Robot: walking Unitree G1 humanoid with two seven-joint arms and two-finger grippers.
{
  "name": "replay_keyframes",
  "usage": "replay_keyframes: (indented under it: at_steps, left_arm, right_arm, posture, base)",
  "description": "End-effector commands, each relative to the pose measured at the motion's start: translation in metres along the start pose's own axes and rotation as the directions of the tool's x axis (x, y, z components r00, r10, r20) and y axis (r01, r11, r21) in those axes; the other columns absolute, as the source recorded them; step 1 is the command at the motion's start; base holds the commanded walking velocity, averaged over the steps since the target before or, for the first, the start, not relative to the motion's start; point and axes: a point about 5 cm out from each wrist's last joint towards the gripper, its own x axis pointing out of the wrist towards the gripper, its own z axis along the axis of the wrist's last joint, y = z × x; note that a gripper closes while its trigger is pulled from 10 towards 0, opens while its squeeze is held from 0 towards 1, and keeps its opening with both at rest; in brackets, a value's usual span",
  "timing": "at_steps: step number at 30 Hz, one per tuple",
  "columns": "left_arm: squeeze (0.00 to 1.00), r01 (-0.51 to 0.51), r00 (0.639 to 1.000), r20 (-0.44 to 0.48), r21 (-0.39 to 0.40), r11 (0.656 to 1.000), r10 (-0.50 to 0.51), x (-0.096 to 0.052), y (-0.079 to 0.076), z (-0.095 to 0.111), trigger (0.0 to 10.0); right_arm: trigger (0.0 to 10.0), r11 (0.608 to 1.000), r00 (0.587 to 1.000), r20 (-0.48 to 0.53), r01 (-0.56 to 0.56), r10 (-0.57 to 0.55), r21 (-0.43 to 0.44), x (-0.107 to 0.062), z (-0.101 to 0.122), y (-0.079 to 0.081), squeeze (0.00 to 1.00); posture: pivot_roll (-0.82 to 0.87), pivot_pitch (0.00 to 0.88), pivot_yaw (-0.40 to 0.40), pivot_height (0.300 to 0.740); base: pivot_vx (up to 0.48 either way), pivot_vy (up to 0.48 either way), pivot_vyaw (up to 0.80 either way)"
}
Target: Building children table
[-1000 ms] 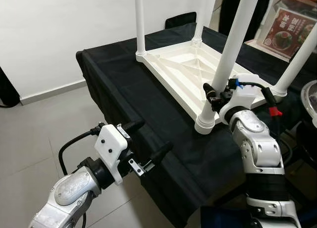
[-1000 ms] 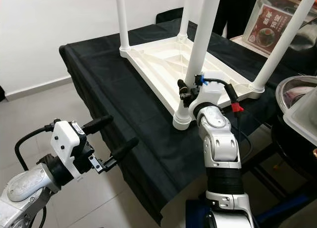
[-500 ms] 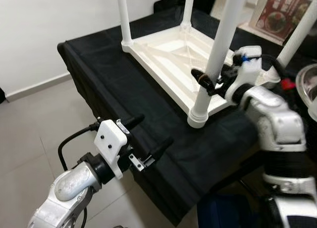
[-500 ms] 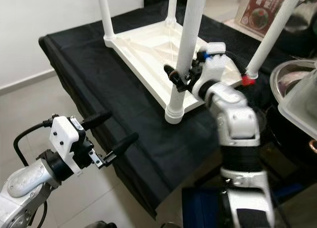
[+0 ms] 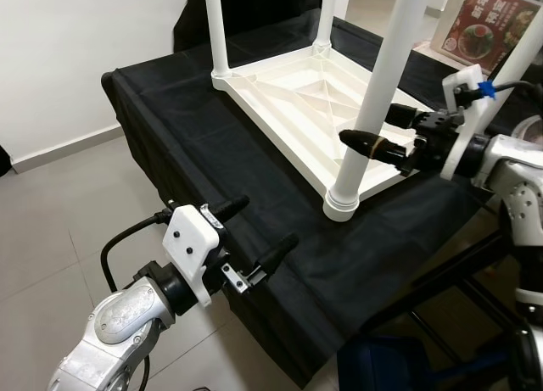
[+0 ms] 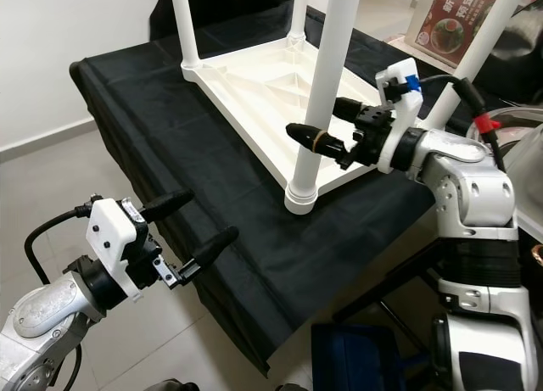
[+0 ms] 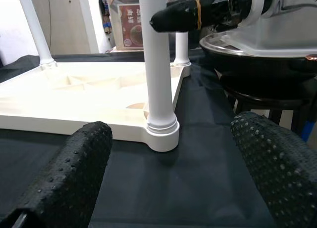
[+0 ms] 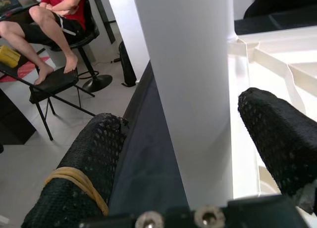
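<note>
my right gripper [image 6: 327, 126] has swung from the front right of the near leg [image 6: 322, 94] farther out to its right, and its fingers now stand spread on either side of the leg without pinching it, which i read as either letting go of a seated leg or lining up a fresh grip. the white children table [image 5: 293, 94] lies upside down on the black-clothed table [image 5: 178, 128] with four legs standing in its corners, so assembly looks close to done. my left gripper [image 5: 254, 238] hovers, fingers spread and holding nothing, off the cloth's near edge.
</note>
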Motion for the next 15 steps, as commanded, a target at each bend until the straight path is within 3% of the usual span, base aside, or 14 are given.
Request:
replay_keyframes:
  at_steps: [1, 2, 3, 5, 6, 11, 15]
  left_arm:
    - [0.00, 0.008, 1.000, -0.017, -0.008, 1.000, -0.009, 0.000, -0.002, -0.003, 10.0]
    - [0.00, 0.010, 1.000, -0.016, -0.010, 1.000, -0.010, 0.000, -0.002, -0.003, 10.0]
    - [0.00, 0.011, 1.000, -0.015, -0.014, 1.000, -0.011, 0.000, -0.002, -0.003, 10.0]
    - [0.00, 0.012, 1.000, -0.014, -0.016, 1.000, -0.012, 0.000, -0.002, -0.004, 10.0]
    - [0.00, 0.017, 1.000, -0.014, -0.019, 1.000, -0.017, 0.001, -0.004, -0.004, 10.0]
    - [0.00, 0.020, 1.000, -0.014, -0.019, 1.000, -0.020, 0.002, -0.004, -0.003, 10.0]
    - [0.00, 0.015, 1.000, -0.016, -0.017, 1.000, -0.015, 0.001, -0.003, -0.003, 10.0]
  right_arm:
    - [10.0, 1.000, 1.000, 0.015, 0.001, -0.001, 0.008, 0.000, -0.002, -0.001, 0.00]
    - [8.7, 1.000, 0.999, 0.027, 0.023, -0.023, 0.015, 0.002, -0.002, -0.002, 0.00]
    - [0.0, 0.997, 0.997, 0.046, 0.062, -0.064, 0.056, 0.009, -0.007, -0.001, 0.00]
    - [0.0, 0.993, 0.994, 0.056, 0.086, -0.091, 0.085, 0.013, -0.010, 0.000, 0.00]
    - [0.0, 0.980, 0.990, 0.050, 0.125, -0.134, 0.152, 0.025, -0.029, 0.008, 0.00]
    - [0.0, 0.966, 0.985, 0.043, 0.158, -0.170, 0.205, 0.032, -0.043, 0.018, 0.00]
    - [0.0, 0.959, 0.976, 0.032, 0.204, -0.214, 0.196, 0.028, -0.044, 0.015, 0.00]
  posture:
    - [0.00, 0.129, -0.052, 0.740]
    - [0.00, 0.129, -0.052, 0.740]
    - [-0.02, 0.130, -0.050, 0.740]
    - [-0.02, 0.130, -0.050, 0.740]
    - [-0.01, 0.131, -0.046, 0.740]
    - [0.00, 0.133, -0.048, 0.740]
    - [-0.01, 0.133, -0.046, 0.740]
  base:
    - [0.000, 0.000, 0.00]
    - [0.000, 0.000, 0.00]
    - [0.000, 0.000, 0.00]
    - [0.000, 0.000, 0.00]
    - [0.000, 0.000, 0.00]
    - [0.000, 0.000, 0.00]
    - [0.000, 0.000, 0.00]
